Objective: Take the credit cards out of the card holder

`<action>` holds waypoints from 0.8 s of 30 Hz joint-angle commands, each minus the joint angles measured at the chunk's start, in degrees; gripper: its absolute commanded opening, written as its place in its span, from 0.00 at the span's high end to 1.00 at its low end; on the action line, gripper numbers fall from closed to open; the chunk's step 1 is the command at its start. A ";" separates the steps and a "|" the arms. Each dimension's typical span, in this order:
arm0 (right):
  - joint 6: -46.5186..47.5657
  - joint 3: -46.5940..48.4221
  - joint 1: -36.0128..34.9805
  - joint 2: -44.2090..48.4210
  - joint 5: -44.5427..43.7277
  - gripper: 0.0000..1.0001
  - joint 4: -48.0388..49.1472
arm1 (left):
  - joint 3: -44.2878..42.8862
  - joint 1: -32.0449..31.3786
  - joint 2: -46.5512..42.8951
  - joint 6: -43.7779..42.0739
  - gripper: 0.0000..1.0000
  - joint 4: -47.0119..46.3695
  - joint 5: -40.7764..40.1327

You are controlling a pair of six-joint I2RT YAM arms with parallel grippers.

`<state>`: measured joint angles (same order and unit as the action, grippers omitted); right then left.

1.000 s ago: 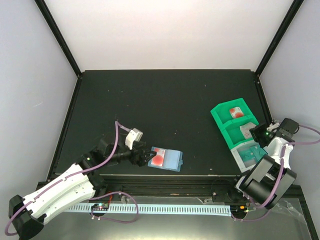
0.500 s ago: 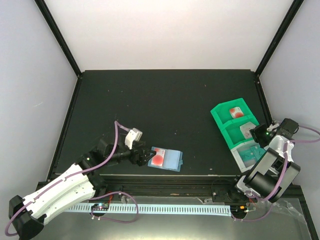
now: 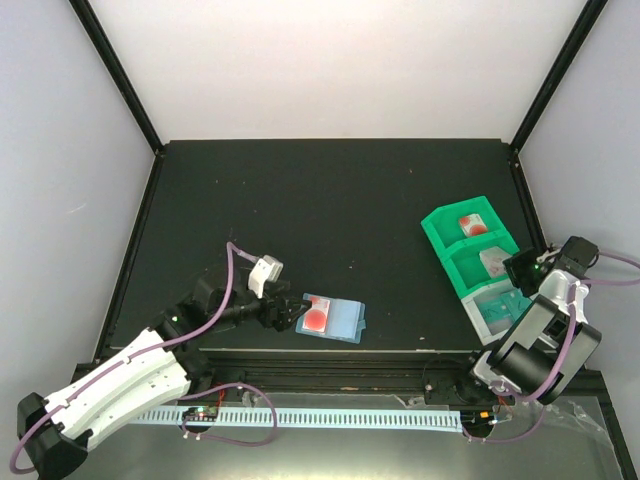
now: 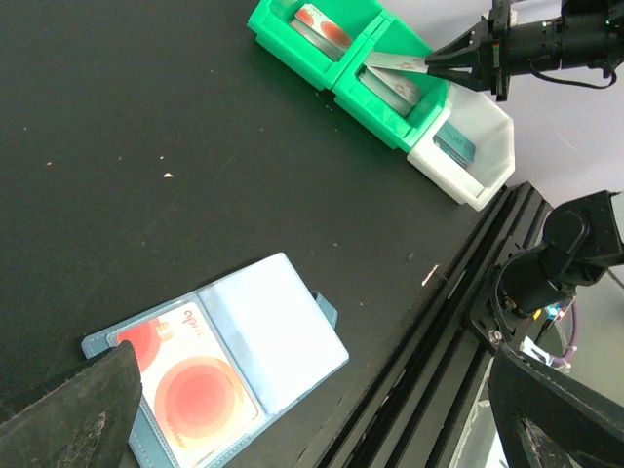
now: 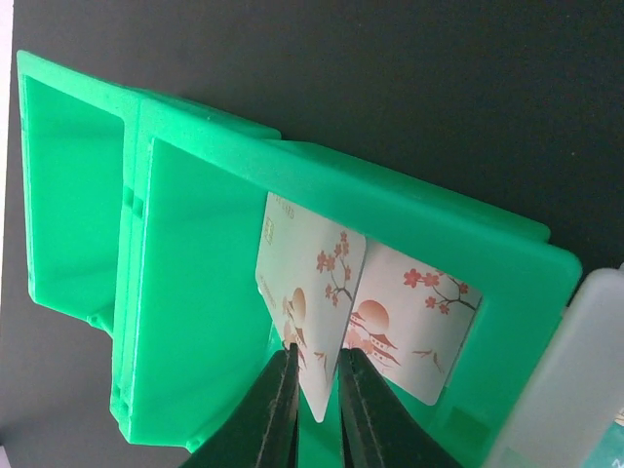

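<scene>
The card holder (image 3: 332, 319) lies open at the table's (image 3: 300, 200) 6 o'clock, a red-blotched card (image 3: 317, 317) in its 9 o'clock panel. The left gripper (image 3: 291, 316), jaws spread wide, sits at that edge. At 4 o'clock the right gripper (image 5: 318, 366) lets go of a pale card (image 5: 304, 292) in the green tray's (image 5: 195, 244) middle bin.

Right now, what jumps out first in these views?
The right gripper stands out first, letting go of a pale card at a tilt in a green bin at the table's right side. Next is the light-blue card holder, lying open near the front edge with a red-blotched card in one panel. The open left gripper is at its left end.
</scene>
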<state>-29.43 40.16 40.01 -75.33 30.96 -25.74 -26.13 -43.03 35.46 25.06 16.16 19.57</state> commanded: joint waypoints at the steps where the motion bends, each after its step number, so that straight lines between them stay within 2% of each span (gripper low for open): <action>1: -1.68 0.99 0.36 0.73 -2.67 0.86 -0.15 | -0.64 0.57 -0.80 -0.72 0.01 -1.00 -0.67; 11: -3.98 1.13 0.35 5.51 -5.46 0.84 -1.30 | -0.23 0.57 -0.92 -0.51 0.01 -1.42 -0.79; 24: -3.24 -1.44 -1.62 13.13 -0.38 0.76 -0.80 | 0.02 0.74 -0.55 -0.09 0.03 -1.34 -0.23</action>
<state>-33.91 39.53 39.75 -64.47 28.47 -26.22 -26.06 -42.74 35.22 25.06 15.84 19.51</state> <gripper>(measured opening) 0.240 0.980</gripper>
